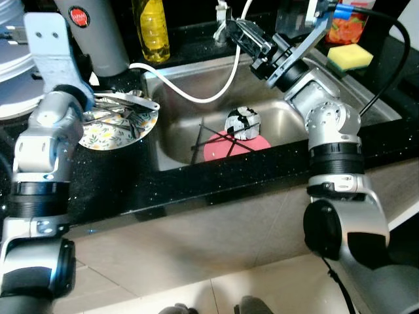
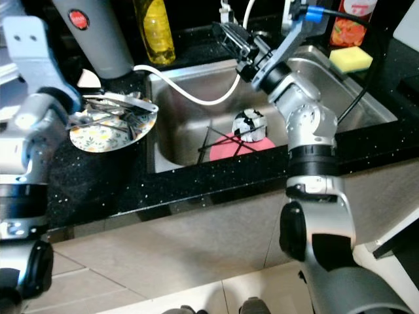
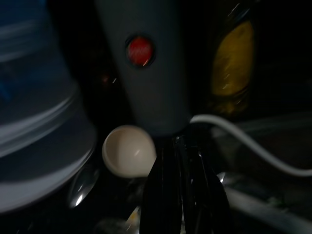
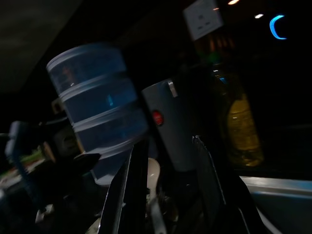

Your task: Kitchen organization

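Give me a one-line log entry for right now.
left gripper: shut, at floral plate of cutlery | right gripper: open, raised over sink | pink plate, patterned bowl: in sink

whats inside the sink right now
In the sink lie a pink plate with a black-and-white patterned bowl and dark chopsticks on it. The plate hides the basin floor beneath it.

Grey jug [image 1: 98, 33]: top cut off by the picture's edge.
Yellow bottle [image 1: 151, 26]: neck out of frame.
Pink plate [image 1: 226, 145]: near edge hidden behind the sink [image 1: 177, 140] rim.
Left wrist view: dark, blurred.
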{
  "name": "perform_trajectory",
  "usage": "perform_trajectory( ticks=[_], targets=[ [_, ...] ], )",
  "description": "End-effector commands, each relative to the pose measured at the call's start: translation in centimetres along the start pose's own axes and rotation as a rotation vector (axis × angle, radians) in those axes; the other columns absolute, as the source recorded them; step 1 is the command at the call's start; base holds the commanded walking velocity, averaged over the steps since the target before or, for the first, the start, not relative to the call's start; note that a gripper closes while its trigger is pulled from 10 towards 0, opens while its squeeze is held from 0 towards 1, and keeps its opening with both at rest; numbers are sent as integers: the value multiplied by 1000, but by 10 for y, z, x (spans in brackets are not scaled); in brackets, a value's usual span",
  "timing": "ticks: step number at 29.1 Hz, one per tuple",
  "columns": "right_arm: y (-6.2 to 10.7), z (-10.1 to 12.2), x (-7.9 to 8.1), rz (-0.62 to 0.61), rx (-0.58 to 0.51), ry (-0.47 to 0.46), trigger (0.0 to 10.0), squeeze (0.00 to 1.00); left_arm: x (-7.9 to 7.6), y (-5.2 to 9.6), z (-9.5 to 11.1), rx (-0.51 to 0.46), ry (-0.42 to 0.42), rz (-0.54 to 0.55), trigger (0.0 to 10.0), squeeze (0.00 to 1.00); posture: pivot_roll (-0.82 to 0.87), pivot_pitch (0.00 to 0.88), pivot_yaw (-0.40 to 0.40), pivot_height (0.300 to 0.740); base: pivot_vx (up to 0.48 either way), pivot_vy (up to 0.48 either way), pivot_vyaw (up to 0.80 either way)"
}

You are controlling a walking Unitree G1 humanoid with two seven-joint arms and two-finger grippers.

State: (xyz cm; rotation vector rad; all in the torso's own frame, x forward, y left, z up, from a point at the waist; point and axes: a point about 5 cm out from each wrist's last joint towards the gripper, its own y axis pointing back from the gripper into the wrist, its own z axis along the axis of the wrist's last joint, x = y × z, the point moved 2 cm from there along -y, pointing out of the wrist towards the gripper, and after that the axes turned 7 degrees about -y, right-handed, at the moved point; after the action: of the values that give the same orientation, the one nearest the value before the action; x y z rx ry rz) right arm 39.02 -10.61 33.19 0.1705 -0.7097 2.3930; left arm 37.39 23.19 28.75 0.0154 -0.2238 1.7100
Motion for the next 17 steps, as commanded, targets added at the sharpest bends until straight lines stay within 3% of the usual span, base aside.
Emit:
perform_trajectory(
  ticks=[1,3,5,10,11,12,13,15,17],
  targets=[
    [0,-10,6,-1,27,28,10000,0,14,3,-17,93,-18,55,10000,0,-37,64,81,740,0,0,0],
    [3,-17,5,-32,37,32,10000,0,14,5,-27,144,-14,61,10000,0,-34,65,82,740,0,0,0],
    [8,-28,-6,-150,59,101,10000,0,13,13,-45,227,-68,42,10000,0,-38,65,89,740,0,0,0],
    [17,-29,-20,-280,52,216,10000,0,18,19,-66,320,-130,27,10000,0,-38,63,90,740,0,0,0],
    [20,-29,-22,-309,40,218,10000,0,17,19,-68,326,-162,-16,10000,0,-34,60,89,740,0,0,0],
    [22,-27,-25,-337,31,226,10000,0,15,19,-66,299,-253,-80,10000,0,-32,58,89,740,0,0,0],
    [22,-27,-25,-337,31,226,10000,0,15,19,-66,299,-253,-80,10000,0,-32,58,89,740,0,0,0],
    [24,-24,-27,-365,24,257,10000,0,16,18,-59,250,-478,-206,10000,0,-29,55,95,740,0,0,0],
    [25,-22,-26,-372,20,279,10000,0,25,13,-53,241,-593,-270,10000,0,-24,52,99,740,0,0,0]
  ],
)
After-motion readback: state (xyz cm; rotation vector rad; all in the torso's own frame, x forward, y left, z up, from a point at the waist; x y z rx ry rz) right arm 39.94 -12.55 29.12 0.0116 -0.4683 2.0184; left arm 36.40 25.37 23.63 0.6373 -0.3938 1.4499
